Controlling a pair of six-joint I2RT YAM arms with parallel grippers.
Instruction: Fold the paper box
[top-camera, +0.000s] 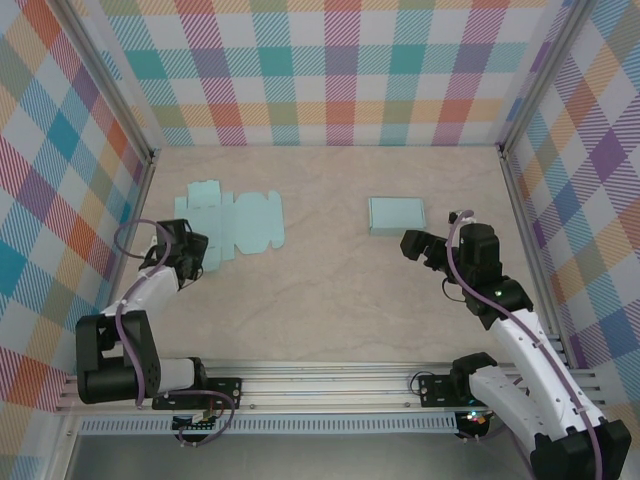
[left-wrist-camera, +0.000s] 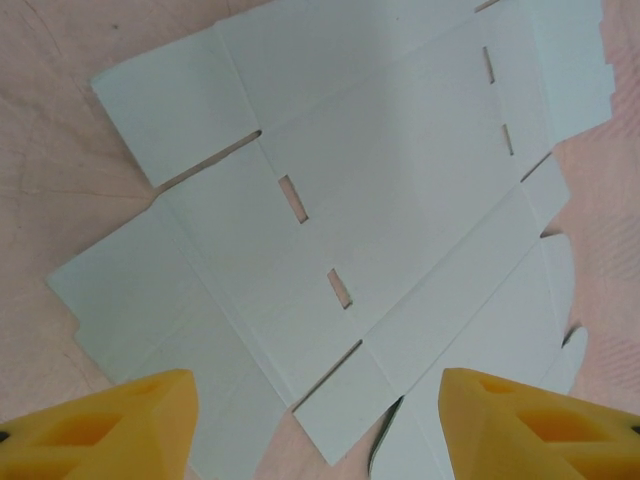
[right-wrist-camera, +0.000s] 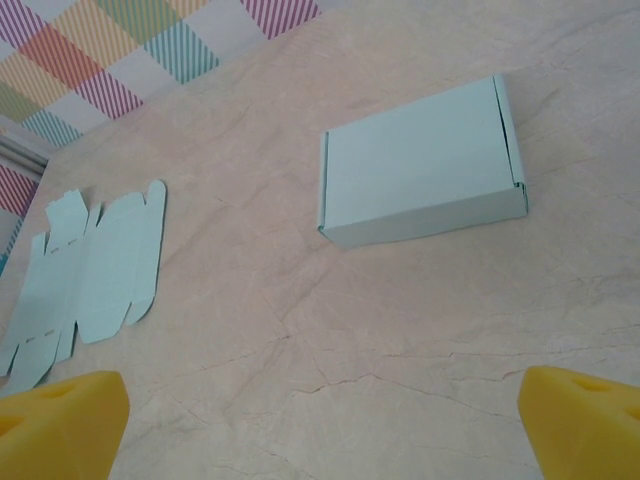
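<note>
The paper box is a pale mint flat blank (top-camera: 235, 222) lying unfolded on the table at the left; its slots and cut flaps show close up (left-wrist-camera: 380, 180). My left gripper (top-camera: 190, 262) hovers over the blank's near left corner, part open, its yellow fingertips (left-wrist-camera: 110, 430) apart with only the flat sheet below them. My right gripper (top-camera: 420, 248) stands open above bare table at the right, yellow fingertips (right-wrist-camera: 585, 420) far apart and nothing between them. In the right wrist view the blank (right-wrist-camera: 90, 270) lies far left.
A folded, closed mint box (top-camera: 396, 214) sits just beyond the right gripper, also seen in the right wrist view (right-wrist-camera: 420, 165). Plaid walls (top-camera: 340, 70) enclose the tan table (top-camera: 320, 310) on three sides. A metal rail (top-camera: 330, 380) runs along the near edge.
</note>
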